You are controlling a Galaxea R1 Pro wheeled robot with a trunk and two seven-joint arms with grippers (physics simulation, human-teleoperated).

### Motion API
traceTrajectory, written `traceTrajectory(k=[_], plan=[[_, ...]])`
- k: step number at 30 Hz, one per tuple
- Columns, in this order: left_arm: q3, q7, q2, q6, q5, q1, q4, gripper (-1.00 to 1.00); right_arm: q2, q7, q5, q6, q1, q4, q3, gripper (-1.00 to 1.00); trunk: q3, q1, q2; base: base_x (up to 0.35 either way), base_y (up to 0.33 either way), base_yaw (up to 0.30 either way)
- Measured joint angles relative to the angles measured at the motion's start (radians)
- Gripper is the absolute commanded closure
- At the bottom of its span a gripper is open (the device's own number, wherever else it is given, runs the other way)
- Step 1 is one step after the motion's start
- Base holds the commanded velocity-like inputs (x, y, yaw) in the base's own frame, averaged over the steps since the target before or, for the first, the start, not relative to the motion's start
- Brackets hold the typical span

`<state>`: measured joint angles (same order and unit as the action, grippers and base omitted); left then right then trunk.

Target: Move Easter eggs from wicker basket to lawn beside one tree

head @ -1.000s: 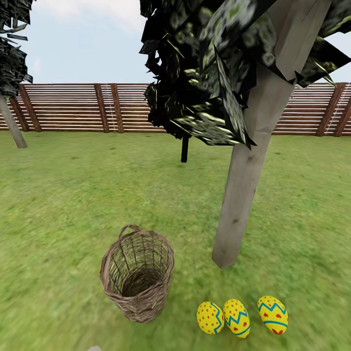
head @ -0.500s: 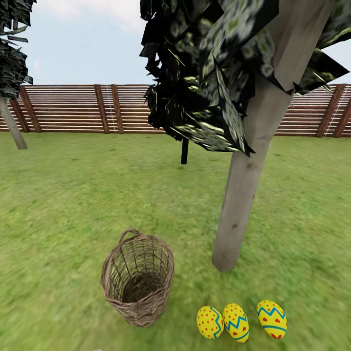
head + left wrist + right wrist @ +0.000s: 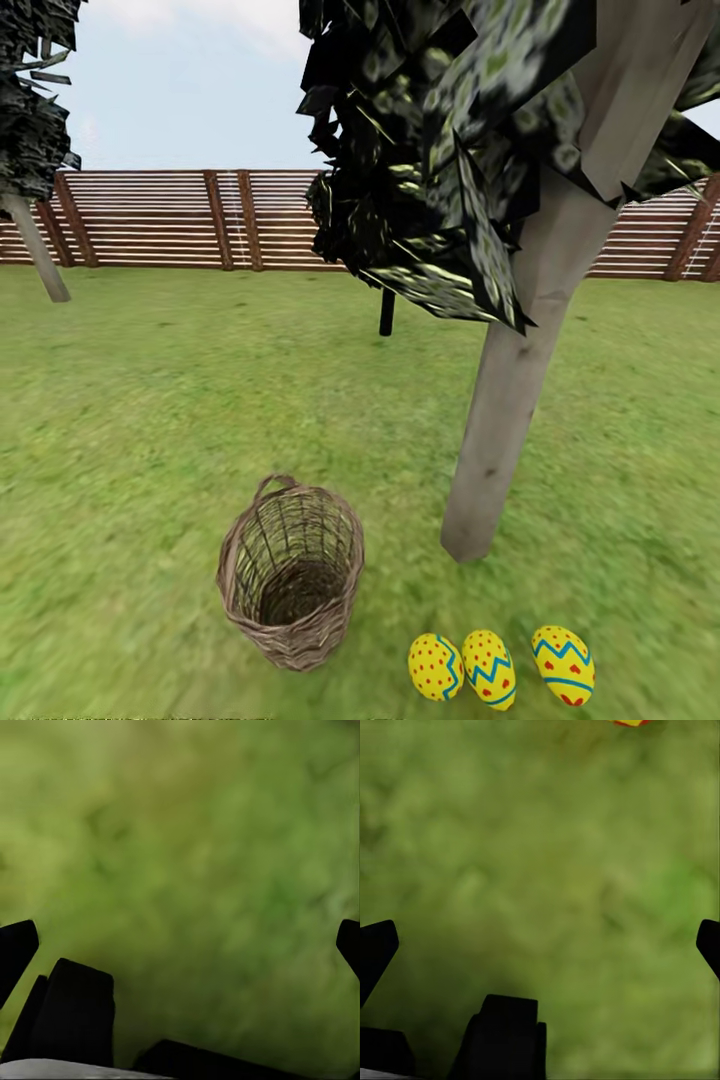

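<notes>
1. While your left gripper hangs over blurred grass with its fingers spread wide and nothing between them, your right gripper hangs the same way, fingers apart and empty.
2. Beyond the right gripper's fingertips, at the far edge of the right wrist view, you catch a sliver of yellow and red, the edge of an egg; which one, you cannot tell.
3. From the head view you count three Easter eggs lying in a row on the lawn, the first two touching, the third just apart.
4. They lie near the foot of the tree with the pale leaning trunk, and nothing stands between eggs and trunk.
5. One wicker basket stands upright beside the eggs, its inside showing only weave.
6. Around you: a slatted wooden fence at the back, a thin black trunk under the dark foliage, and a second pale trunk far off.
7. The left wrist view gives you grass alone ahead of the fingers, whereas the head view gives you the eggs, basket and tree.
</notes>
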<state>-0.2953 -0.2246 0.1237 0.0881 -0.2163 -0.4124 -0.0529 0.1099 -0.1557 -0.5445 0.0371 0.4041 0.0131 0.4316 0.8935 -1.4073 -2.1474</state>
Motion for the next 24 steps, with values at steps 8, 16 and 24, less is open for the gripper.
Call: traceTrajectory(k=[8,16,24], plan=[[0.0,0.0,-0.001,0.0,0.0,0.003,0.0,-1.0,0.0,0.001,0.002,0.0,0.0,0.001,0.0,-1.0,-0.013,0.031,0.056,0.0,0.0,0.105],[0.0,0.0,-0.001,0.0,0.0,0.003,0.0,-1.0,0.0,0.001,0.002,0.001,0.0,0.001,0.0,-1.0,-0.025,0.061,0.112,-0.151,0.0,0.091],[0.0,0.0,0.0,0.0,0.0,0.003,0.0,-1.0,0.0,0.001,0.002,0.001,0.0,0.001,0.0,-1.0,-0.038,0.091,0.168,-0.334,0.0,0.076]])
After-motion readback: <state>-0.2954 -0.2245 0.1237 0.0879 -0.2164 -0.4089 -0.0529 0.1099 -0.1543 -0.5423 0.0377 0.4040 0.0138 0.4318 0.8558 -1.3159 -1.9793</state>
